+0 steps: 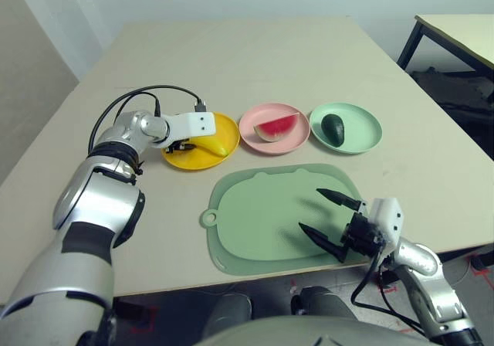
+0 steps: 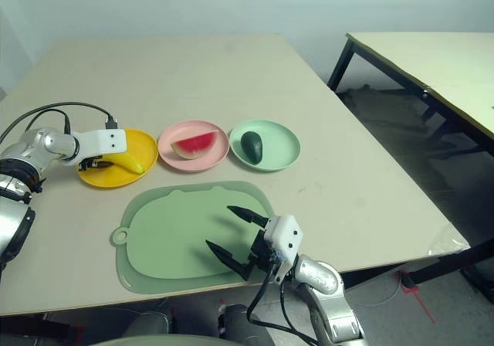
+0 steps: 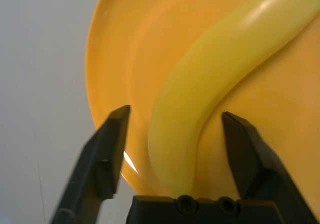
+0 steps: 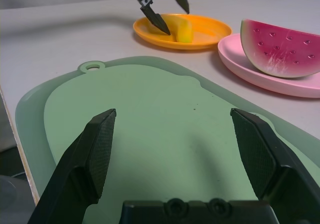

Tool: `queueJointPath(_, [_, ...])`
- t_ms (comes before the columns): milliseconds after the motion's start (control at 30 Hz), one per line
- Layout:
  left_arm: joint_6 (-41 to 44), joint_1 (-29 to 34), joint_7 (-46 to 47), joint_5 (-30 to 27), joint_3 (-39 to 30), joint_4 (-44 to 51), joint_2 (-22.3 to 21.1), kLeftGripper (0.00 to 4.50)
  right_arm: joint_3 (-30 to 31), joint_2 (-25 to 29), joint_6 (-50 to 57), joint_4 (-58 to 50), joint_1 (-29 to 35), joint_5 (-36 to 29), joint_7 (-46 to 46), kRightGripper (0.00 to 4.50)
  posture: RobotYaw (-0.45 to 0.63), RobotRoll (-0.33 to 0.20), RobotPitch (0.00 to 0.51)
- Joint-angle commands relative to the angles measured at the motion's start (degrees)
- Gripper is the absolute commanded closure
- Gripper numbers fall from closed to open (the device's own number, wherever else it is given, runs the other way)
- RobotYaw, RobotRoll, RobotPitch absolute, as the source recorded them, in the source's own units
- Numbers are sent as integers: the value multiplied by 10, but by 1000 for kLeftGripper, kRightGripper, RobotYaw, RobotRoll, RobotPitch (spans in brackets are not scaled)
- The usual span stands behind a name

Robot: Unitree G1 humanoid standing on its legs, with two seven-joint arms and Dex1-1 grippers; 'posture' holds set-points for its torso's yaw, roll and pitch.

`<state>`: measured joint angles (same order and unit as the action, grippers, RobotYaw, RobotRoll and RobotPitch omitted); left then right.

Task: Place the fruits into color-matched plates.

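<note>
All three fruits are lying in color-matched plates.

The banana (image 1: pixel 212 144) is resting in the yellow-orange plate (image 1: pixel 185 161), the watermelon wedge (image 1: pixel 275 127) in the pink plate (image 1: pixel 251 133), the avocado (image 1: pixel 333 127) in the mint green plate (image 1: pixel 363 126). The left pincer (image 3: pixel 175 129) is standing open astride the banana, gripping nothing; the right pincer (image 1: pixel 324 216) is hovering wide open and empty over the cutting mat (image 1: pixel 255 222). Little seems left beyond withdrawing the left arm.

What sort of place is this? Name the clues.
Probably a robotics lab or test room: a plain table against a bare wall, toy fruit on plates, and a second table beside it.
</note>
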<state>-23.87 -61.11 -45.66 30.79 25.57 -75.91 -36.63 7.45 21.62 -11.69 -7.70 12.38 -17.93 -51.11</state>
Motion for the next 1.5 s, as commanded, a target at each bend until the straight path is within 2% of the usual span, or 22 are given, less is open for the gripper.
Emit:
queueJointPath(33, [0, 16, -14, 9, 6, -9, 10, 26, 0, 4, 3, -2, 2, -7, -1, 0, -8, 0, 26])
queueJointPath(300, [-5, 11, -19, -7, -13, -4, -1, 26, 0, 5, 2, 1, -2, -8, -3, 0, -2, 0, 22])
queueJointPath(367, [-7, 12, -37, -30, -34, 0, -4, 26, 0, 5, 1, 2, -3, -7, -3, 0, -1, 0, 21])
queueJointPath(533, [3, 25, -129, -140, -127, 36, -8, 26, -3, 2, 1, 3, -1, -8, 2, 0, -2, 0, 18])
queueJointPath(633, [37, 51, -176, -215, -188, 93, -24, 26, -5, -2, 1, 4, 0, -7, 9, 0, 3, 0, 10])
queueJointPath(767, [106, 122, -192, -289, -250, 215, -57, 26, -10, -10, 7, 9, -3, -13, 21, 0, 24, 0, 5])
queueJointPath(833, [171, 176, -181, -342, -297, 296, -68, 26, -15, -19, 17, 14, -11, -18, 34, 0, 27, 0, 5])
queueJointPath(1033, [313, 351, -85, -441, -419, 509, -68, 26, -52, -25, 23, 60, -48, -26, 63, 0, 37, 0, 5])
queueJointPath(1133, [345, 443, -24, -460, -463, 591, -49, 26, -95, -22, 22, 110, -71, -40, 78, 0, 52, 0, 4])
queueJointPath(1233, [368, 503, 13, -478, -483, 645, -25, 26, -126, -12, 4, 168, -88, -40, 69, 0, 68, 0, 2])
queueJointPath(1367, [378, 547, 39, -487, -486, 670, -7, 26, -133, 1, -26, 215, -93, -37, 30, 0, 73, 0, 0])
queueJointPath(1500, [381, 576, 53, -496, -486, 681, 3, 26, -142, 6, -44, 216, -71, -55, -12, 0, 70, 0, 0])
